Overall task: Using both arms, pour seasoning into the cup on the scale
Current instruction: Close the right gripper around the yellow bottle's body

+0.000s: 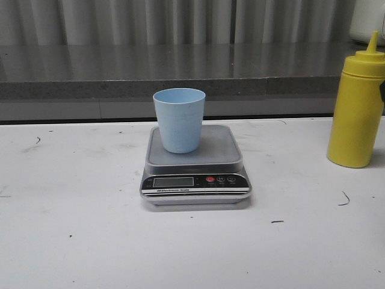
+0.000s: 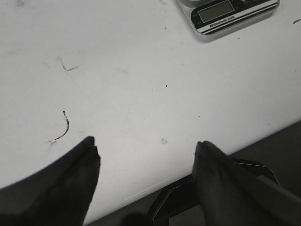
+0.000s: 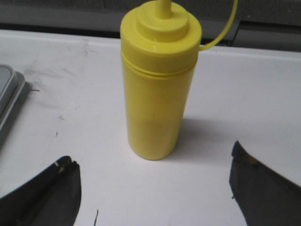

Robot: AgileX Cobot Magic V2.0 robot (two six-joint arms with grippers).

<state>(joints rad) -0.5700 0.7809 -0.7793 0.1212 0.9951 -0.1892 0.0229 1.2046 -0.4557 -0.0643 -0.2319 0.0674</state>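
Left gripper: jaws part open, holding nothing, over bare table near the scale's display end.
Cup: upright on the scale platform, ready for weighing.
Seasoning: upright at far right, capped.
Right gripper: wide open, empty, lined up on the bottle, probably for grasping.

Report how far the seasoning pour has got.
Done: the cup stands upright on the scale. In hand: the right pincer is open, with the seasoning bottle upright on the table ahead of its fingers, not gripped. The left pincer is open over bare table, holding nothing. Left: grasping the bottle, carrying it to the cup, pouring. Whether the cup holds anything cannot be seen.
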